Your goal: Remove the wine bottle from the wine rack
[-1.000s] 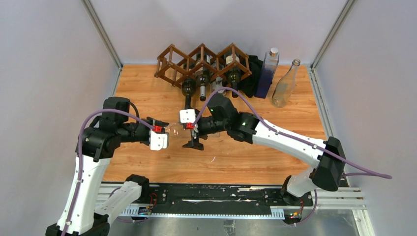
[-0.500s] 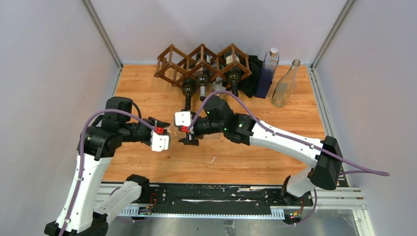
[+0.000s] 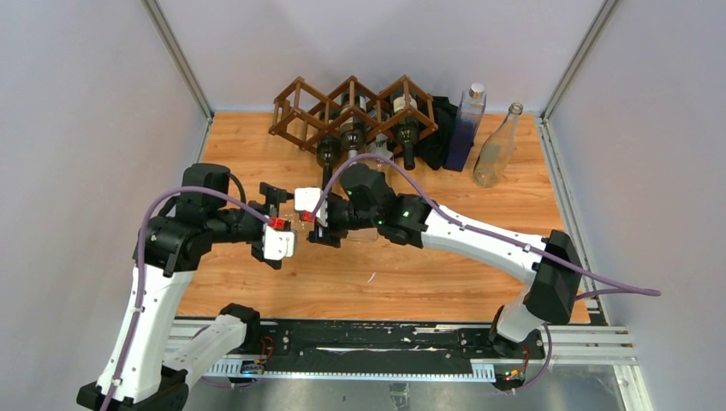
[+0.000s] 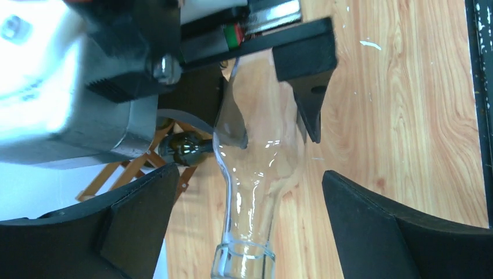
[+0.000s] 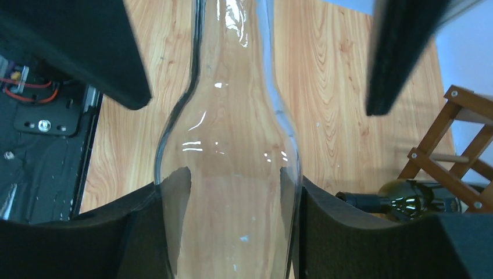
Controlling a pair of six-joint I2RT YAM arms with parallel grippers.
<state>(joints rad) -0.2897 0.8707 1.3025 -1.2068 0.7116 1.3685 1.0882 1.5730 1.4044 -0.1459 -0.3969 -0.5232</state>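
Wine bottle (image 5: 229,116): clear glass with the wood grain showing straight through it, so judged empty. It is held in the air over the surface (image 3: 479,257), between the two arms and well apart from the wine rack (image 3: 351,103) at the far edge.

Handling (judgement): light and rigid, but smooth-walled, slippery and breakable. The risks are over-squeezing it or dropping it on the wood.

Right tool (image 5: 232,183): clamped on the wide body, one finger against each side. This is the best hold, on the widest part.

Left tool (image 4: 250,174): jaws apart, flanking the neck, no contact seen. The neck tapers, so a grip there could creep, though the mouth ring would act as a stop.

Dark bottles (image 3: 353,141) lie in the rack.
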